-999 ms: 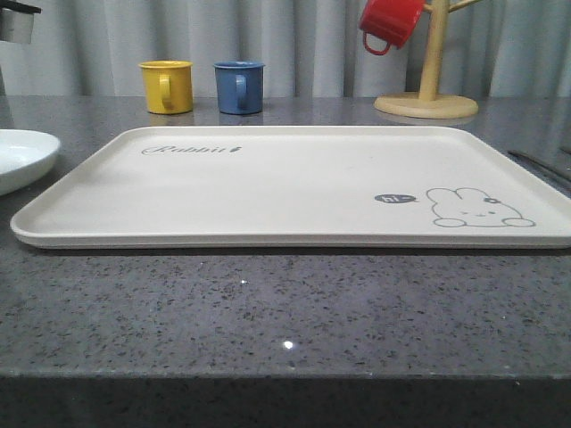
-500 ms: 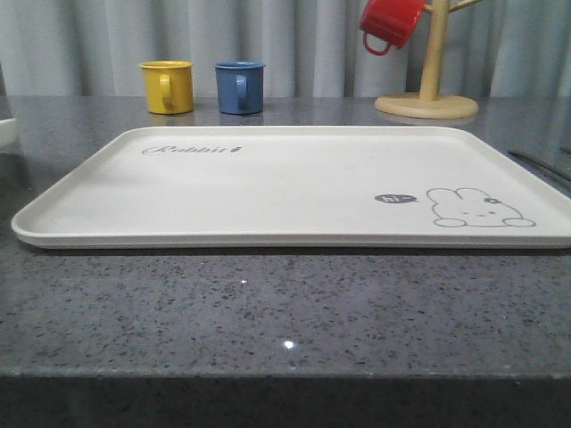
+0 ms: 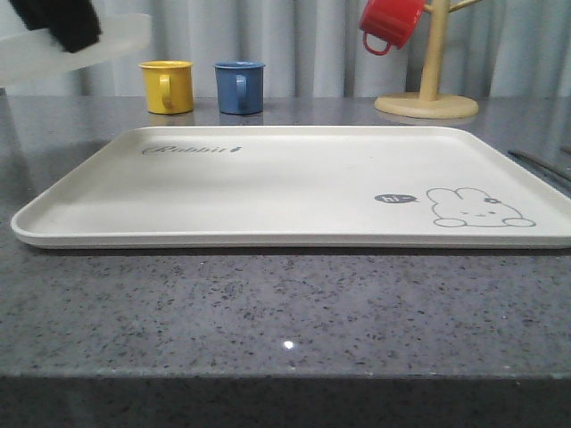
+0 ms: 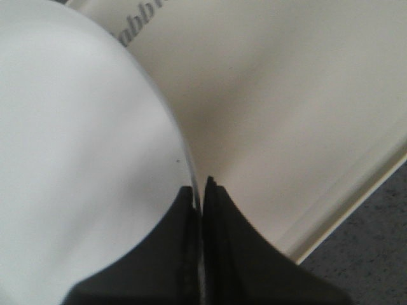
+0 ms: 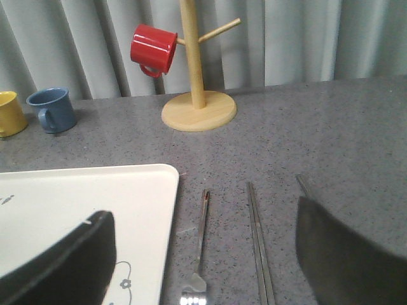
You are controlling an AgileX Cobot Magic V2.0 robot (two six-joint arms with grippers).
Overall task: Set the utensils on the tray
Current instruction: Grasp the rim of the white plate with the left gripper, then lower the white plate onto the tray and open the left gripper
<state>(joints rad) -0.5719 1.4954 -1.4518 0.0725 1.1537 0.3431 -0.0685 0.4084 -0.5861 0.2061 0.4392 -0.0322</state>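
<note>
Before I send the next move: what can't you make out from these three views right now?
- Plate: front view, motion-blurred, cut by the left edge; left gripper covers part.
- Fork: right wrist view, tines cut by the bottom edge.
- Chopsticks: lower ends cut there too.
- Spoon: cannot identify; a sliver beside the right gripper's finger may be it.
- Tray: right edge cut in front view.

A: Where does the front camera sit?
B: Low at the desk (image 3: pixel 285 312) edge, facing forward across the tray (image 3: pixel 294 183) toward the curtain (image 3: pixel 303 45).
A: And the wrists?
B: The left looks down close over the tray's lettered corner; the right looks forward, sharing the mug tree (image 5: pixel 196 76) with the front.
</note>
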